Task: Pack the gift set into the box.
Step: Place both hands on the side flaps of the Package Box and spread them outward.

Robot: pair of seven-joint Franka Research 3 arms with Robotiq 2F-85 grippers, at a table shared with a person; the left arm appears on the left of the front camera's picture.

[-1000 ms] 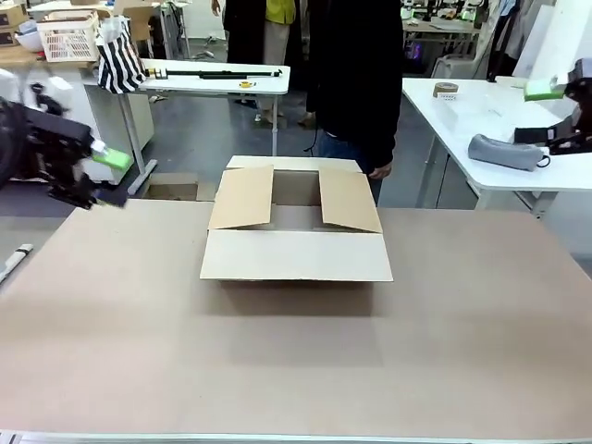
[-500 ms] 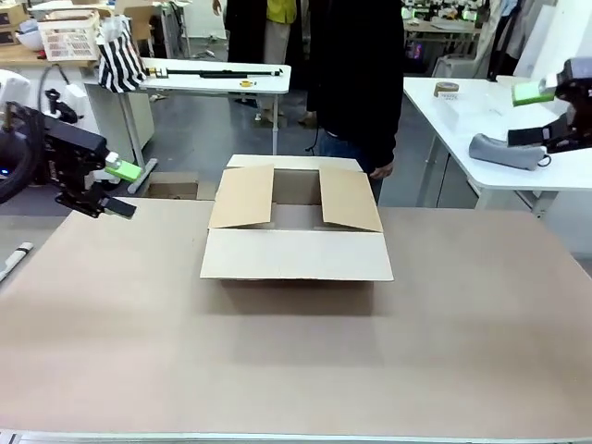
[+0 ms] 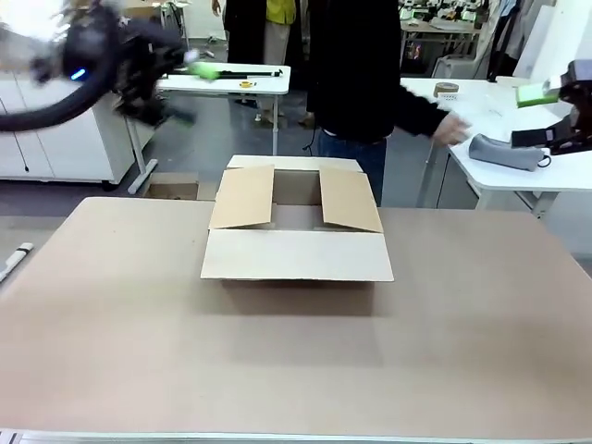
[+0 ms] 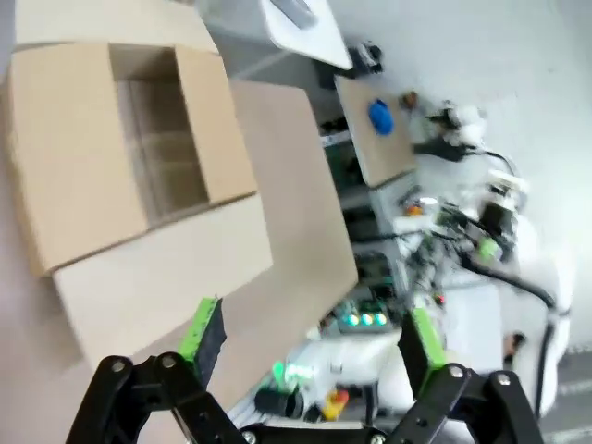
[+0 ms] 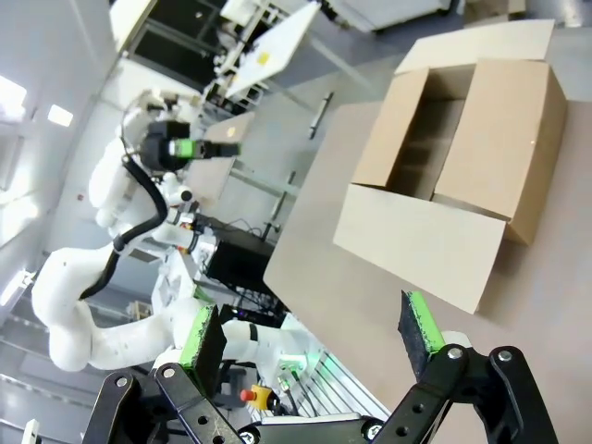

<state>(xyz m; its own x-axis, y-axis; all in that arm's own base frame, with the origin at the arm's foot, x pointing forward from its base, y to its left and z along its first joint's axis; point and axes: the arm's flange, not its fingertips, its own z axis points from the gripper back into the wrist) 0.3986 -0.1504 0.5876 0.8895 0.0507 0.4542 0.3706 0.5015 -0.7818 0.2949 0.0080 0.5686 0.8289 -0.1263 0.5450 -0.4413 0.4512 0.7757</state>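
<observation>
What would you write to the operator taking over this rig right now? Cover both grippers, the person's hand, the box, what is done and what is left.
Left gripper: open, empty, raised high at the left.
Right gripper: open, empty, high at the right.
Box: middle of the table, front and back flaps folded out, side flaps tilted inward, inside bare.
Person's hand: stretched toward the white side table, blurred.
Done: box stands open. Left: bring the gift set and put it in.
</observation>
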